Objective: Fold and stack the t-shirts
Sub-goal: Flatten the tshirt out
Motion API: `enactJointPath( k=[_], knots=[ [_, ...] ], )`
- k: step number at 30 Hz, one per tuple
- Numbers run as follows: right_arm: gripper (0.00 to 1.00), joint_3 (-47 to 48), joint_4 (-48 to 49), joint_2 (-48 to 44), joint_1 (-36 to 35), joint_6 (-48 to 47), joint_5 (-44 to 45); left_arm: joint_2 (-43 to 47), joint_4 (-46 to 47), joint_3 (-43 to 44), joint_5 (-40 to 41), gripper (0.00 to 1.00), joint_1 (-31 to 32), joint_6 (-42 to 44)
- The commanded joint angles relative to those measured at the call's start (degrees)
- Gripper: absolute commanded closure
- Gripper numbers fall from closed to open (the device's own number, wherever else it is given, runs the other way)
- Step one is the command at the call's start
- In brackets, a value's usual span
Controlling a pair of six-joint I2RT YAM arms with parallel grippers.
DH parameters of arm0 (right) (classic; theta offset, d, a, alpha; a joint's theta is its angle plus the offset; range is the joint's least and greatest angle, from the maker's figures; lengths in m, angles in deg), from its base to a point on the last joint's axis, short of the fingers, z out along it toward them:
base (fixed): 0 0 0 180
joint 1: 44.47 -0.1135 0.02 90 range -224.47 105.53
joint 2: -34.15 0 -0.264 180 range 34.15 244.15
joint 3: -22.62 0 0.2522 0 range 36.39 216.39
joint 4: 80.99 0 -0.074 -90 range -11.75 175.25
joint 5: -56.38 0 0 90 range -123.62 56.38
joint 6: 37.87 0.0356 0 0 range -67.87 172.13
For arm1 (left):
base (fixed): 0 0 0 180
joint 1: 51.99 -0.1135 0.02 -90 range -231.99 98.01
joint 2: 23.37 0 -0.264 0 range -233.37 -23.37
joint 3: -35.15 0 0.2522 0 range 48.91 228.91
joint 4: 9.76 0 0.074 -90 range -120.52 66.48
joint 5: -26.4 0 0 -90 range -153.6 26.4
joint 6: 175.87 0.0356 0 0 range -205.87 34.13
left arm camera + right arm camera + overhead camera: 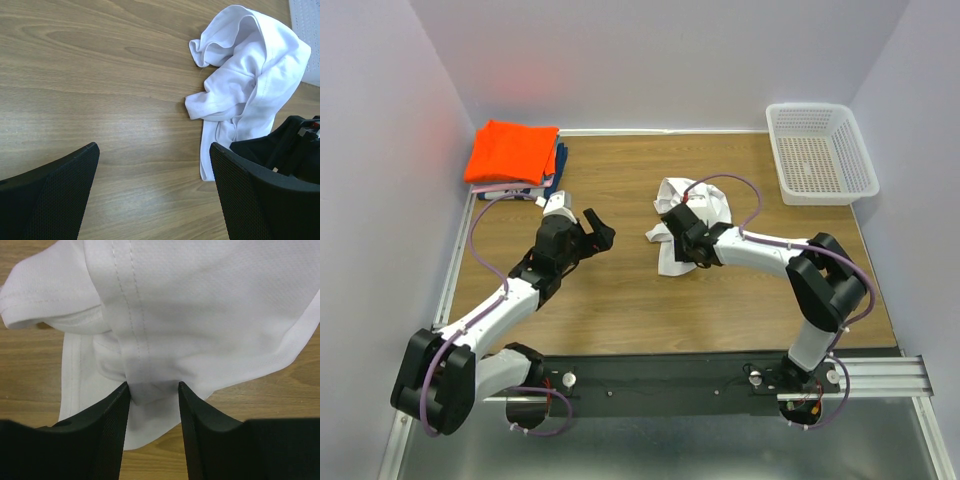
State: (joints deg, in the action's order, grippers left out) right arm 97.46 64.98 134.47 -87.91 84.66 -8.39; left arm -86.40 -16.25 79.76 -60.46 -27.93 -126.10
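A crumpled white t-shirt (672,192) (250,65) (200,305) lies on the wooden table, right of centre. My right gripper (686,236) (154,386) is down on its near edge. Its jaws stand partly closed either side of a raised fold with a stitched seam, and a gap still shows between them. My left gripper (598,232) (154,147) hovers wide open over bare wood just left of the shirt, holding nothing. A folded orange t-shirt (512,150) rests on a dark blue one (559,160) at the back left corner.
A white mesh basket (820,150) (306,15) stands at the back right. The right arm (295,142) shows at the edge of the left wrist view, next to the shirt. Pale walls close off the table on three sides.
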Motion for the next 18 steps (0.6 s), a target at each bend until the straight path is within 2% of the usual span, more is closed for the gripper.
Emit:
enactJointPath(
  k=[1, 6, 18],
  knots=[
    [0.53, 2.11, -0.21, 1.03, -0.33, 1.48, 4.91, -0.70, 1.17, 0.96, -0.68, 0.02, 0.29, 0.94],
    [0.60, 2.20, -0.29, 1.38, -0.24, 1.39, 4.82, -1.31, 1.17, 1.14, -0.59, 0.02, 0.38, 1.12],
    [0.59, 1.94, -0.21, -0.29, -0.33, 0.86, 3.33, -4.38, 3.01, 2.28, -1.64, 0.02, 1.43, 1.20]
  ],
)
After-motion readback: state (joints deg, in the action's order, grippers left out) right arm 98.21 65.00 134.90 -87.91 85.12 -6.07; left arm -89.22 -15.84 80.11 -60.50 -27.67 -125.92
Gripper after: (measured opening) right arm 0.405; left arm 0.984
